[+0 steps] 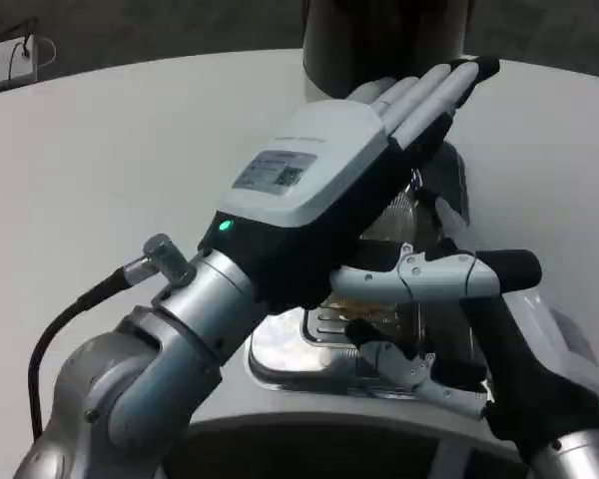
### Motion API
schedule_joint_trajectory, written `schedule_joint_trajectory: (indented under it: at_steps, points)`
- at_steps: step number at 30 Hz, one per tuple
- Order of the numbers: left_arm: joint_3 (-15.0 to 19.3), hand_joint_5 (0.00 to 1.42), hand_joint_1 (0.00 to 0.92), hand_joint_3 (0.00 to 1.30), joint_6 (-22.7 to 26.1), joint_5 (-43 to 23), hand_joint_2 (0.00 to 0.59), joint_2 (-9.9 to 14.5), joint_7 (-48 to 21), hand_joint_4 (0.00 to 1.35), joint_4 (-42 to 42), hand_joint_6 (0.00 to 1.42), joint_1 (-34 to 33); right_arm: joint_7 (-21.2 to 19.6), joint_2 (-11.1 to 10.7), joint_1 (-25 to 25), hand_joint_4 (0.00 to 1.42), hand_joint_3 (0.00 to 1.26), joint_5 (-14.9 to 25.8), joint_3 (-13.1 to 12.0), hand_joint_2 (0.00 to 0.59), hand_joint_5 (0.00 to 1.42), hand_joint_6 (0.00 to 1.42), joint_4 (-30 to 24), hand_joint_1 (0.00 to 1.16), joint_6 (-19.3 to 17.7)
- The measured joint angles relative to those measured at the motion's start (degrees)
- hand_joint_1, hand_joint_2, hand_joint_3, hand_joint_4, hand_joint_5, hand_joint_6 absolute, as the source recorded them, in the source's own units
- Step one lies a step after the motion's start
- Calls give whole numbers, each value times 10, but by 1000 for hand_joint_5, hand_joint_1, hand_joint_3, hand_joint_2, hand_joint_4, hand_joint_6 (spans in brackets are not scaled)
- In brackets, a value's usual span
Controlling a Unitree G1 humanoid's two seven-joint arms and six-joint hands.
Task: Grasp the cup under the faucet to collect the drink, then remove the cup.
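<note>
Reaching toward the tall dark-and-silver cylindrical drink dispenser [379,40] at the far side of the round white counter [110,150], with the left hand [319,170] raised just in front of it, white back up, long fingers [434,95] laid straight and close together, tips pointing at the dispenser's lower body. Cannot tell whether anything sits against the palm, since the underside is hidden.

Looks like a clear ribbed plastic cup [397,222] directly below the dispenser, a translucent patch glimpsed past the left hand's edge; too covered to say whether it is gripped, but amber drink shows in it. Lower still, in front of the dispenser's base, a shiny slotted metal drip tray [290,354].

Coming in from the near right of the dispenser, the right hand [509,369], with pale fingers [409,367] bent low over the tray's right part; hold on anything not readable.

Judged early in the task: hands gathered at the cup's spot, no secure grasp shown, amber drink already in the cup, removal left to do.

Tight room close to the dispenser: two hands crowded over the tray, dispenser wall right behind the fingertips, tray rim beneath. Wide open counter to the left of the dispenser, and more to its right, for carrying the cup out.
</note>
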Motion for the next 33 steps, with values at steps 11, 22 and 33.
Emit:
schedule_joint_trajectory:
  at_steps: [11,22,33]
  points:
    - [12,36,0,0,-1,1,67,-3,13,0,-8,15,15,-13,-3,-13,0,0,10,10,267,0,65,28,552,1]
    - [68,36,0,0,-66,14,109,-40,169,0,-25,22,88,-14,-14,-19,0,0,20,11,266,0,65,33,546,1]
    - [105,51,0,0,-137,17,127,-78,278,0,-30,22,195,-17,-22,-41,0,0,37,8,267,0,83,47,543,1]
